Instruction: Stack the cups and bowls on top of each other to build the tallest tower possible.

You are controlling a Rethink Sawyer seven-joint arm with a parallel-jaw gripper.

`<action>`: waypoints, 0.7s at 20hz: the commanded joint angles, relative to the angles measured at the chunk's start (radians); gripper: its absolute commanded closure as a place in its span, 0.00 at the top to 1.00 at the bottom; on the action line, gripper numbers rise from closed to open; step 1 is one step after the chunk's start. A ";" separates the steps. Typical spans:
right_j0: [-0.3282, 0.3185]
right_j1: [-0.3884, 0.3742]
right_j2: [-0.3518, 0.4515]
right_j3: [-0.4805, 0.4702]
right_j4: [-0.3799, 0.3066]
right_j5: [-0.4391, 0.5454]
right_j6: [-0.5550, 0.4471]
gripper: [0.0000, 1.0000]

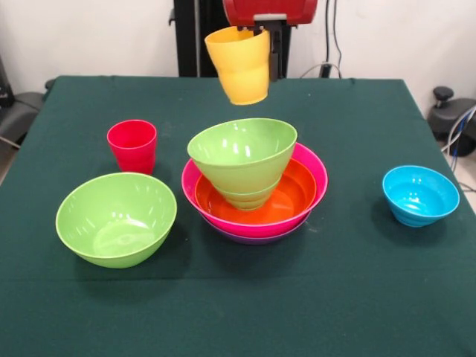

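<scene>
My gripper [262, 31] hangs high over the back of the table, shut on the rim of a yellow cup [239, 67] that tilts slightly in the air. Below and in front of it stands the tower: a purple bowl [256, 238] lowest, a pink bowl [316, 169] in it, an orange bowl [296, 197] inside that. A small lime green bowl [249, 199] and a larger lime green bowl [242, 152] are nested on top, leaning left. A red cup [132, 146] stands upright to the left of the tower.
A large lime green bowl [115, 218] sits at the front left, just in front of the red cup. A sky blue bowl [420, 195] rests alone at the right. The dark green tablecloth [245, 312] covers the table.
</scene>
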 commanded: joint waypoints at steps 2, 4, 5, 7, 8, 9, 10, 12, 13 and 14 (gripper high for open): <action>-0.010 0.024 -0.023 0.028 0.006 0.051 0.046 1.00; -0.011 0.023 -0.023 0.031 0.004 0.046 0.046 1.00; -0.011 0.023 -0.023 0.032 0.003 0.044 0.045 1.00; -0.013 0.022 -0.022 0.036 0.003 0.039 0.046 1.00; -0.013 0.022 -0.021 0.037 0.002 0.037 0.046 1.00; -0.013 0.021 -0.021 0.038 0.001 0.035 0.047 1.00; -0.013 0.020 -0.021 0.038 -0.001 0.034 0.047 1.00; -0.017 0.019 -0.015 0.031 -0.001 0.043 0.035 1.00; -0.015 0.017 -0.016 0.029 -0.002 0.046 0.034 1.00; -0.015 0.014 -0.017 0.030 -0.002 0.046 0.034 1.00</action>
